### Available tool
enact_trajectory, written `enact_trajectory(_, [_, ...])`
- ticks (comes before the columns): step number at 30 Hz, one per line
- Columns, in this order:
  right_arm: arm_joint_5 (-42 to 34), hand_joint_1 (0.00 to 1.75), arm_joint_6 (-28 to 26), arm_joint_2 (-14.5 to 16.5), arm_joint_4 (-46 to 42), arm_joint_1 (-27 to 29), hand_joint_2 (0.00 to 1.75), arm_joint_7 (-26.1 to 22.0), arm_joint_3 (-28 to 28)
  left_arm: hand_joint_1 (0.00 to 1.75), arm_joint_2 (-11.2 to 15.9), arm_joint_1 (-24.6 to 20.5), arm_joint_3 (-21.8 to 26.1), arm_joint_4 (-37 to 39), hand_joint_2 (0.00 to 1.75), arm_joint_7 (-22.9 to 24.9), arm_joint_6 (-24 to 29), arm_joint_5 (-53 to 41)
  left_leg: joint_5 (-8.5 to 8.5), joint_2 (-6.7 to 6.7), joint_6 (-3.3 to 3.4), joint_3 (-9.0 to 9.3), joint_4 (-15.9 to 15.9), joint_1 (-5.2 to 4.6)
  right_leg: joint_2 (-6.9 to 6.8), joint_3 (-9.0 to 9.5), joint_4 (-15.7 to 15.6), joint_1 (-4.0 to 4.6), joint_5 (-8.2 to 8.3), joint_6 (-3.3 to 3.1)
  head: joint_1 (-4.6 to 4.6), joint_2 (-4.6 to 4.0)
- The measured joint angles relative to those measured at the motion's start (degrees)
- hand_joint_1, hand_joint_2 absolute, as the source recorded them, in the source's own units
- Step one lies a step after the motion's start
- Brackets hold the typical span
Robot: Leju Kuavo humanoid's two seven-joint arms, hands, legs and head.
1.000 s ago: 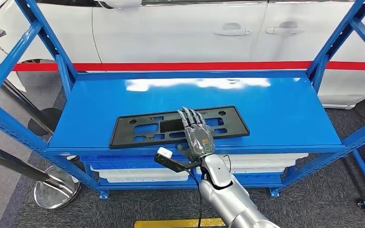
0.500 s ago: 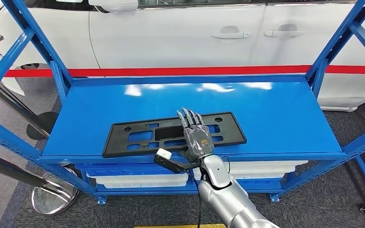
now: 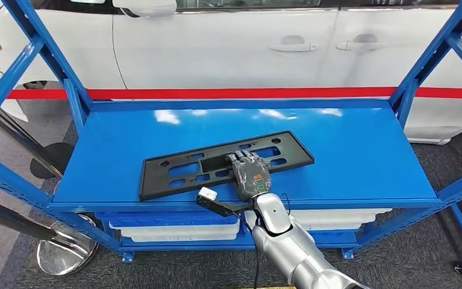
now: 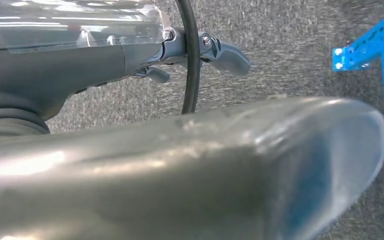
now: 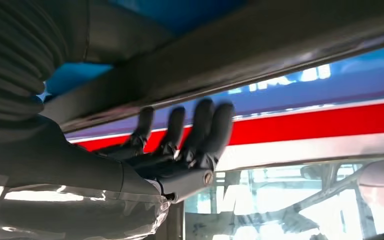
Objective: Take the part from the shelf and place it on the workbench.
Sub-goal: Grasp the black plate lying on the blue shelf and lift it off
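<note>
The black part, a long flat frame with cut-outs, lies tilted on the blue shelf, its 3 o'clock end farther back than its 9 o'clock end. The right hand rests on its near edge with fingers curled over it, though from the head view I cannot tell whether it truly grips; the right wrist view shows the fingers raised against the part's dark edge. On the tier below sit white trays; their contents are hidden.
</note>
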Motion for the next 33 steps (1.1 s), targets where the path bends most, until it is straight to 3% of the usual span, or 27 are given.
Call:
enact_trajectory(2, [0.1, 1.61, 0.1, -0.1, 0.3, -0.2, 1.75, 0.0, 0.0, 0.0, 0.0, 0.0, 0.0, 0.0, 0.0, -0.1, -0.1, 0.0, 0.25, 0.08, 0.74, 0.23, -0.5, 0.28, -0.12, -1.51, 3.4, -0.04, -2.16, 0.57, 0.01, 0.0])
enact_trajectory(4, [0.1, 1.61, 0.3, -0.3, 0.6, -0.2, 1.75, -0.1, 0.0, 0.0, 0.0, 0.0, 0.0, 0.0, 0.0, -0.1, -0.1, 0.0, 0.23, 0.14, 1.06, 0.22, -0.6, 0.24, -0.2, -5.2, 10.8, -0.19, -5.63, 0.95, 0.02, 0.0])
enact_trajectory(5, [0.2, 1.61, 0.3, -0.4, 0.8, -0.2, 1.75, -0.1, 0.0, 0.0, 0.0, 0.0, 0.0, 0.0, 0.0, -0.1, -0.1, 0.0, 0.21, 0.14, 1.09, 0.22, -0.5, 0.23, -0.21, -7.01, 14.1, -0.24, -6.67, 1.05, 0.02, 0.0])
enact_trajectory(6, [0.2, 1.61, 0.4, -0.5, 0.9, -0.1, 1.75, -0.1, 0.0, 0.0, 0.0, 0.0, 0.0, 0.0, 0.0, -0.1, -0.1, 0.0, 0.15, 0.11, 1.12, 0.27, -0.5, 0.22, -0.22, -8.07, 15.8, -0.27, -6.66, 1.1, 0.01, 0.0])
enact_trajectory(7, [0.2, 1.61, 0.4, -0.5, 1.0, -0.2, 1.75, -0.2, 0.0, 0.0, 0.0, 0.0, 0.0, 0.0, 0.0, -0.1, -0.1, 0.0, 0.07, 0.07, 1.11, 0.37, -0.5, 0.22, -0.23, -8.0, 15.2, -0.29, -5.49, 1.07, 0.01, 0.0])
enact_trajectory(9, [0.2, 1.61, 0.4, -0.6, 1.1, -0.4, 1.75, -0.2, 0.0, 0.0, -0.1, 0.0, 0.0, 0.0, 0.0, -0.1, -0.1, 0.0, -0.21, -0.06, 0.94, 0.68, -0.3, 0.22, -0.26, -4.89, 8.2, -0.29, -1.21, 0.7, 0.01, 0.0])
enact_trajectory(11, [0.2, 1.58, 0.4, -0.6, 1.1, -0.6, 1.75, -0.2, 0.0, 0.0, -0.2, 0.0, 0.0, 0.0, 0.0, -0.1, -0.1, 0.0, -0.55, -0.16, 0.49, 0.75, 0.0, 0.01, -0.32, -1.84, 1.6, -0.09, 1.22, 0.2, 0.01, 0.0])
enact_trajectory(13, [0.3, 1.55, 0.4, -0.6, 1.2, -0.7, 1.75, -0.2, 0.0, 0.0, -0.2, 0.0, 0.0, 0.0, 0.0, -0.1, -0.1, 0.0, -0.68, -0.18, -0.14, 0.73, 0.0, -0.13, -0.29, -1.2, 0.0, 0.17, 1.27, -0.25, 0.01, 0.0])
enact_trajectory(16, [0.3, 1.58, 0.7, -0.6, 1.2, -0.9, 1.75, -0.2, 0.0, 0.0, -0.3, 0.0, 0.0, 0.0, 0.0, -0.2, -0.1, 0.0, -1.47, -0.08, -1.13, 0.66, 0.7, 0.04, -0.28, -0.82, -0.7, -0.08, 1.61, -1.22, 0.0, 0.0])
enact_trajectory(18, [0.2, 1.61, 0.9, -0.6, 1.2, -0.9, 1.75, -0.1, 0.0, 0.0, -0.3, 0.0, 0.0, 0.0, 0.0, -0.2, -0.1, 0.0, -4.36, -0.01, -1.68, -1.47, 5.6, 0.14, -0.39, -0.55, -1.0, -0.31, 1.72, -1.68, 0.0, 0.0])
enact_trajectory(20, [0.2, 1.61, 0.9, -0.6, 1.3, -0.8, 1.75, -0.1, 0.0, 0.0, -0.3, 0.1, 0.0, 0.0, 0.0, -0.2, -0.1, 0.0, -7.7, 0.0, -2.1, -5.12, 13.2, 0.22, -0.43, -0.55, -1.0, -0.25, 1.64, -1.87, 0.0, 0.0])
enact_trajectory(21, [0.1, 1.59, 1.0, -0.6, 1.3, -0.8, 1.75, -0.1, 0.0, 0.0, -0.3, 0.2, 0.0, 0.0, 0.0, -0.2, -0.1, 0.0, -8.16, 0.0, -2.21, -6.28, 15.5, 0.26, -0.42, -0.53, -1.0, -0.22, 1.59, -1.9, 0.0, 0.0])
enact_trajectory(22, [0.0, 1.58, 1.0, -0.6, 1.3, -0.8, 1.75, -0.1, 0.0, 0.0, -0.3, 0.3, 0.0, 0.0, 0.0, -0.2, -0.1, 0.0, -7.46, 0.0, -2.25, -6.4, 15.6, 0.3, -0.38, -0.47, -0.9, -0.2, 1.53, -1.9, -0.01, 0.0])
enact_trajectory(23, [-0.1, 1.57, 1.1, -0.6, 1.4, -0.8, 1.75, -0.1, 0.0, 0.0, -0.4, 0.4, 0.0, 0.0, 0.0, -0.2, -0.1, 0.0, -5.76, 0.01, -2.22, -5.37, 13.3, 0.33, -0.32, -0.37, -0.8, -0.21, 1.45, -1.86, 0.0, 0.0])
enact_trajectory(25, [-0.6, 1.62, 1.5, -0.6, 1.3, -0.8, 1.75, -0.2, 0.0, 0.0, -0.3, 0.4, 0.0, 0.0, 0.0, -0.2, -0.1, 0.0, -2.05, 0.01, -1.93, -1.48, 5.3, 0.28, -0.21, -0.11, -0.6, -0.14, 1.18, -1.58, 0.0, 0.0])
enact_trajectory(27, [-1.2, 1.71, 2.1, -0.7, 1.2, -0.8, 1.75, -0.3, 0.0, 0.0, -0.3, 0.3, 0.0, 0.0, 0.0, -0.2, -0.1, 0.0, -0.74, -0.04, -1.28, 0.94, 0.4, 0.05, -0.08, -0.04, -0.5, 0.04, 0.99, -1.08, 0.01, 0.0])
enact_trajectory(31, [-5.6, 1.75, 2.7, -0.7, -0.1, -0.1, 1.75, -3.6, -0.4, 0.0, -0.4, 0.5, 0.0, 0.0, 0.0, -0.4, -0.1, 0.4, -0.54, 0.08, 0.22, 1.39, -0.6, 0.11, 0.02, -0.09, -0.2, 0.06, 0.54, 0.12, 0.01, 0.0])
enact_trajectory(33, [-11.8, 1.75, 3.1, -0.7, -2.9, 1.3, 1.75, -8.4, -0.6, 0.0, -0.5, 0.7, 0.1, 0.0, 0.0, -0.7, 0.1, 0.9, -0.25, 0.31, 0.95, 1.6, -1.0, 0.4, -0.09, -1.83, 3.9, 0.02, -2.22, 0.58, 0.01, 0.0])
